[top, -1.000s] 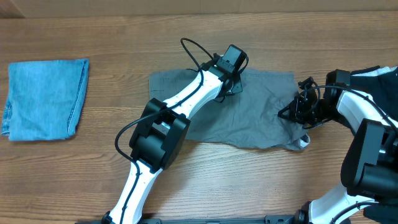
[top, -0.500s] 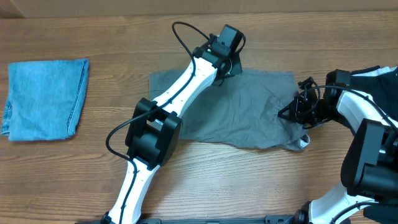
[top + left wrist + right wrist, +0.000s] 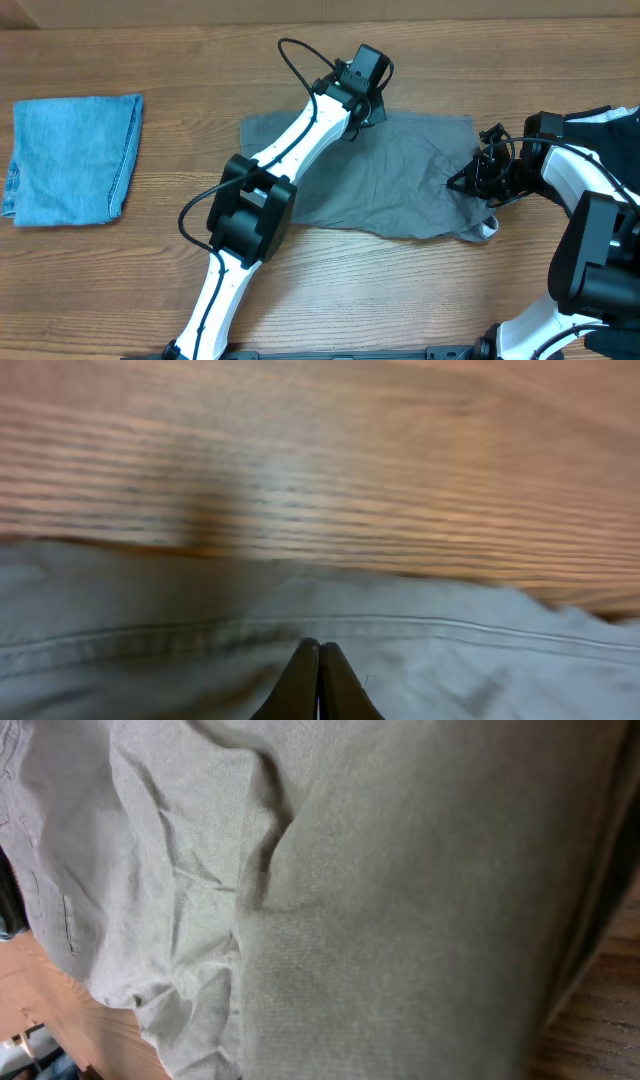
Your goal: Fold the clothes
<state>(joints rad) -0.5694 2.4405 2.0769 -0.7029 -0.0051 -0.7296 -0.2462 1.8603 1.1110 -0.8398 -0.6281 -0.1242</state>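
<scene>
- The left gripper (image 3: 318,672) was closed, its tips together on the far hem of the clothes (image 3: 400,190).
- The right gripper (image 3: 482,175) was closed on the garment's right edge, apparently pinching it.
- The clothes lay spread and wrinkled mid-table, nearer the far edge. No fold was made yet, so I judged nearly all the work remained.

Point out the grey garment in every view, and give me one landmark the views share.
Overhead: the grey garment lies spread across the picture's centre.
Left wrist: it fills the lower half, hem against bare wood.
Right wrist: it fills nearly the whole frame.
Shared landmark: the wooden table, above the hem in the left wrist view, at the right wrist view's lower corners.
</scene>
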